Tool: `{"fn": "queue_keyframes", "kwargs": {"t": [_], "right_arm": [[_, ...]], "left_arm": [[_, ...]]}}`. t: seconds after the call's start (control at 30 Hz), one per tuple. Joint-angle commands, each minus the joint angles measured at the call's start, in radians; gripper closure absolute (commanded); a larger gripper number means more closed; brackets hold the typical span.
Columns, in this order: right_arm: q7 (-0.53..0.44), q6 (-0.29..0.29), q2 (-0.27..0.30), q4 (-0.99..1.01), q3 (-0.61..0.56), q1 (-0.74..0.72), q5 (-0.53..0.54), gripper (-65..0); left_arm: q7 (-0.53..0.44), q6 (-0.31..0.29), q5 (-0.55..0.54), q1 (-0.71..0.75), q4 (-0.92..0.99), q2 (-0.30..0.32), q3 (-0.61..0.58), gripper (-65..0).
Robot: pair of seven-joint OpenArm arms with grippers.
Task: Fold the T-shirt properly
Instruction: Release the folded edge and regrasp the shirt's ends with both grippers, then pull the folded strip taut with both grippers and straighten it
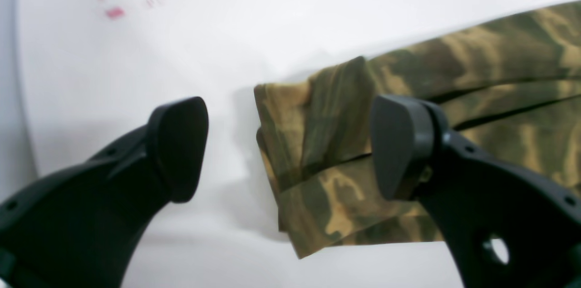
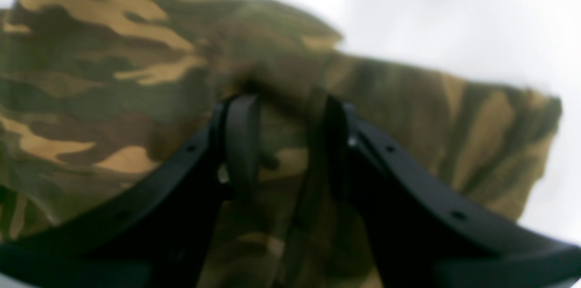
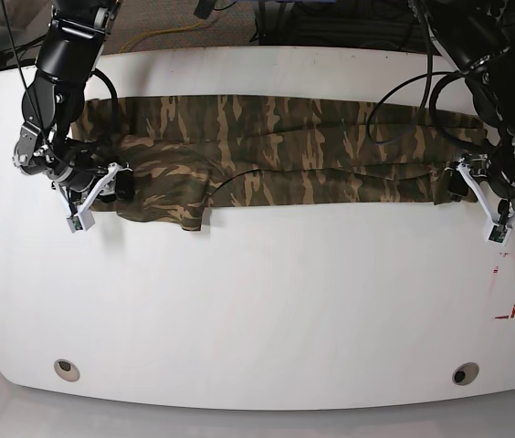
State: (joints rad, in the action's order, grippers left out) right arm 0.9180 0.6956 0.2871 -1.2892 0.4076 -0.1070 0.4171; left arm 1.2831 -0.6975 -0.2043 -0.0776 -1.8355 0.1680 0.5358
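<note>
The camouflage T-shirt (image 3: 285,151) lies folded into a long band across the far half of the white table (image 3: 267,310). In the left wrist view my left gripper (image 1: 288,147) is open wide. The shirt's end (image 1: 336,197) lies on the table between its fingers, and one finger (image 1: 395,147) stands over the cloth. In the base view the left gripper (image 3: 459,183) is at the band's right end. My right gripper (image 2: 288,142) has its fingers close together with a fold of the shirt (image 2: 91,74) between them. In the base view it is at the band's left end (image 3: 119,185).
A red tape outline (image 3: 510,285) marks the table at the right, near my left arm; it shows as red marks (image 1: 113,12) in the left wrist view. Two round holes (image 3: 68,370) (image 3: 463,373) sit near the table's front edge. Cables run behind the far edge.
</note>
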Motion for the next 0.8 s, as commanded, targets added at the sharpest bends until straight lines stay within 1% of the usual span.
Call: {"fn": "queue_keyframes", "kwargs": {"t": [0.0,0.2,0.37,0.4,0.43,0.5,0.6,0.67,0.73,0.77], "right_arm": [[-0.027,0.003,0.001,-0.022,0.001,-0.021,0.021,-22.5],[-0.029,0.003,-0.002,-0.019,0.001,-0.020,0.019,-22.5],[-0.029,0.003,-0.002,-0.023,0.001,-0.012,0.021,-22.5],[-0.029,0.003,-0.004,-0.023,0.001,-0.012,0.021,-22.5],[-0.029,0.003,-0.004,-0.023,0.001,-0.012,0.021,-22.5],[-0.029,0.003,-0.004,-0.022,0.001,-0.012,0.022,-22.5],[-0.029,0.003,-0.004,-0.020,0.001,-0.012,0.022,-22.5],[-0.029,0.003,-0.004,-0.020,0.001,-0.012,0.021,-22.5],[-0.029,0.003,-0.006,-0.020,0.001,-0.012,0.022,-22.5],[-0.029,0.003,-0.006,-0.020,0.001,-0.012,0.022,-22.5]], "left_arm": [[-0.010,-0.001,-0.002,-0.038,0.055,0.015,-0.023,-52.1],[-0.072,-0.001,0.003,-0.052,0.202,0.015,-0.030,-51.8],[-0.076,-0.001,-0.002,-0.055,0.297,0.017,-0.032,-51.7],[-0.076,-0.001,-0.002,-0.055,0.306,0.017,-0.032,-50.7],[-0.076,-0.001,-0.002,-0.054,0.314,0.018,-0.032,-46.8],[-0.076,-0.001,-0.002,-0.054,0.326,0.018,-0.032,-36.8],[-0.076,-0.001,-0.002,-0.057,0.359,0.018,-0.039,-18.5],[-0.076,-0.001,-0.004,-0.057,0.363,0.018,-0.036,-7.8],[-0.076,-0.001,-0.004,-0.055,0.359,0.018,-0.038,-3.3],[-0.076,-0.001,-0.004,-0.052,0.351,0.018,-0.038,-2.9]]}}
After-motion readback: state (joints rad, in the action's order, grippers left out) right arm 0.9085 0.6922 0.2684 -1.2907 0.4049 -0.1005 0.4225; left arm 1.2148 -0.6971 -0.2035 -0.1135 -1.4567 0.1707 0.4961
